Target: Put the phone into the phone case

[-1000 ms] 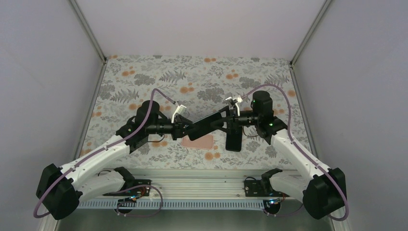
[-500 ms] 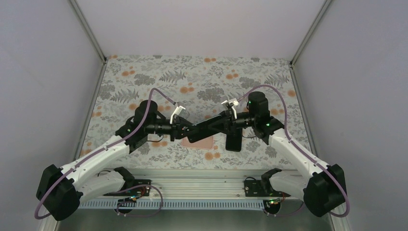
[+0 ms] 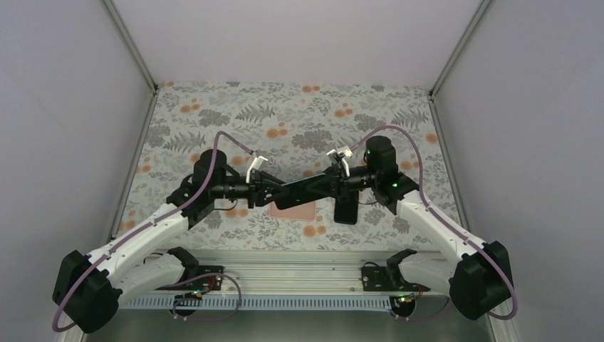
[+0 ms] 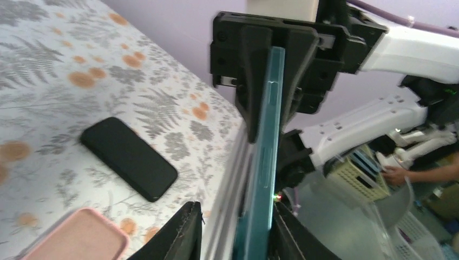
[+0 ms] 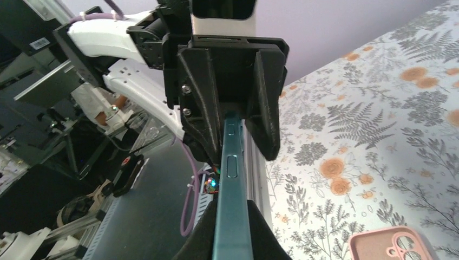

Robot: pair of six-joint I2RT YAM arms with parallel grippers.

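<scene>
**Phone held in the air, case waiting empty**

I see the floral counter (image 3: 214, 114) between plain walls. My left hand (image 3: 268, 192) and right hand (image 3: 329, 184) each pinch one end of the teal phone (image 3: 299, 189) above the pink case (image 3: 299, 211). A second black phone (image 3: 346, 210) lies beside it. Seating remains.

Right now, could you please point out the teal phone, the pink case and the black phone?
teal phone (image 5: 231, 179): right wrist view, side edge with buttons.
pink case (image 4: 76, 238): left wrist view, top face.
black phone (image 4: 129, 157): left wrist view, flat top face.
</scene>
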